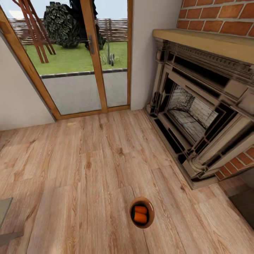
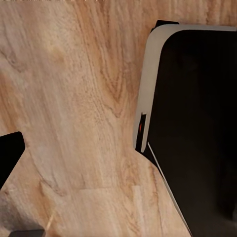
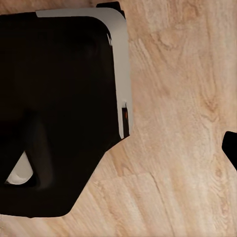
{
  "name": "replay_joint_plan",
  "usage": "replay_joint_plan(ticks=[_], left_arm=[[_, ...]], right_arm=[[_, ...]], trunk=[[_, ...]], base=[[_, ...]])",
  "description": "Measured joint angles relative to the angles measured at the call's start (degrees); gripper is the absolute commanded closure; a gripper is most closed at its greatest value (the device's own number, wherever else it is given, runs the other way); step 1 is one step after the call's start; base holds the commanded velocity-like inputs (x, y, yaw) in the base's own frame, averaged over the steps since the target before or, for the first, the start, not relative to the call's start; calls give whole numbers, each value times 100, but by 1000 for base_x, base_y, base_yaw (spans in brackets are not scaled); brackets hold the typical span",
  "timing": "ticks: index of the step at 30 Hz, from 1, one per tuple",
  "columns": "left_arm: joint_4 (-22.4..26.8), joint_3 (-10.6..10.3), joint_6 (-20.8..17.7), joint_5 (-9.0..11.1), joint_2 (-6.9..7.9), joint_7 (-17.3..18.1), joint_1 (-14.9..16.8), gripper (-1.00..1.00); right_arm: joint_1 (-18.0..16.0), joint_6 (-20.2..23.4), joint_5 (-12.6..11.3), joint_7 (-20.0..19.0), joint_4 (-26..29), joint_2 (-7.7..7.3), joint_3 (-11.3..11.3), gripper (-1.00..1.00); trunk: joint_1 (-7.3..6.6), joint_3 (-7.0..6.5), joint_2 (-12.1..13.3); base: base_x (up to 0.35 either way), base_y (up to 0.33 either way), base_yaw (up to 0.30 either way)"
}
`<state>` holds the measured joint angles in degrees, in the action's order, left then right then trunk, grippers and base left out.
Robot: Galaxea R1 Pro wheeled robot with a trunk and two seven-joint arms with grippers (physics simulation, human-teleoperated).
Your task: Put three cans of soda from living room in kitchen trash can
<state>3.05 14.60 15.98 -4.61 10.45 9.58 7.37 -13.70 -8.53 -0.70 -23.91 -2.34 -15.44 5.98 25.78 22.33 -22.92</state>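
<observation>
Head view runs, from the left, over a grey table corner (image 1: 4, 211) at the picture's edge, then the glazed wooden doors (image 1: 84, 60) with lawn and fence behind them, then a plain wall, and at the right the brick fireplace (image 1: 197, 106) with its wooden mantel. Wood floor (image 1: 88, 158) lies across the living room. On the floor near the bottom middle stands the trash can (image 1: 141, 212), upright, brown inside, with two orange soda cans (image 1: 140, 214) lying side by side in it, touching. A third can cannot be made out.

Left wrist view looks down on floor boards, with the robot's dark, pale-edged base (image 2: 197, 128) on one side. Right wrist view has the same base (image 3: 59, 108) over boards. Neither wrist view gives the fingers clearly, so I cannot tell whether either pair is apart or together, nor place the trash can relative to them.
</observation>
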Motion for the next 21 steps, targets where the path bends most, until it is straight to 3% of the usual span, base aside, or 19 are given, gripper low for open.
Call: replay_joint_plan(ticks=[21], left_arm=[[3, -6, 5, -1, -29, 0, 12, -100]], right_arm=[[-1, 9, 0, 2, 4, 6, 0, -100]], trunk=[[0, 0, 0]], base=[[0, 0, 0]])
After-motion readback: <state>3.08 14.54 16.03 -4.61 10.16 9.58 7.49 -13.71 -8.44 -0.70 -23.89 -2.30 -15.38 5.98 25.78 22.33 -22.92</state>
